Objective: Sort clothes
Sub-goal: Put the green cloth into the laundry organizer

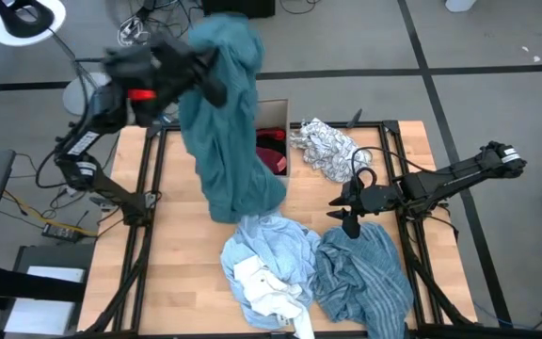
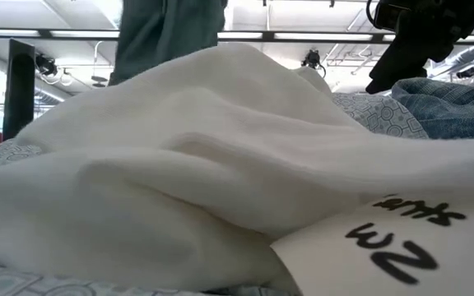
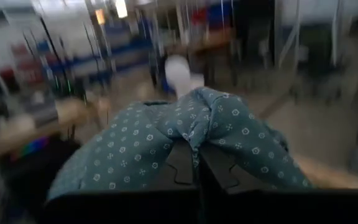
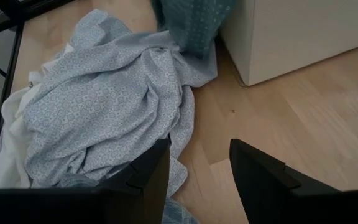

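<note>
Left gripper [image 3: 197,165]: raised high over the tabletop's far left, clenched on a fold of the teal dotted fabric garment [image 1: 226,122], which drapes over both fingers in the left wrist view.
Teal garment: hangs in a long drape from that gripper; its lower end reaches the pale wooden tabletop [image 1: 182,264], just beside the box and touching the light blue one.
Right gripper [image 1: 351,215]: low over the tabletop right of centre, fingers spread, nothing between them; bare wood lies under it in the right wrist view.
Near the right gripper: the grey-blue striped fabric garment [image 1: 365,273] just in front, the crumpled white fabric with black pattern [image 1: 327,146] behind it.
Light blue patterned fabric garment [image 4: 110,93]: heaped at front centre, partly under the white fabric garment [image 2: 196,164].
White garment: fills the low view, hiding most of the tabletop.
Open box [image 1: 273,118]: at the far edge, holding red fabric [image 1: 273,158]; the teal drape covers its left side.
</note>
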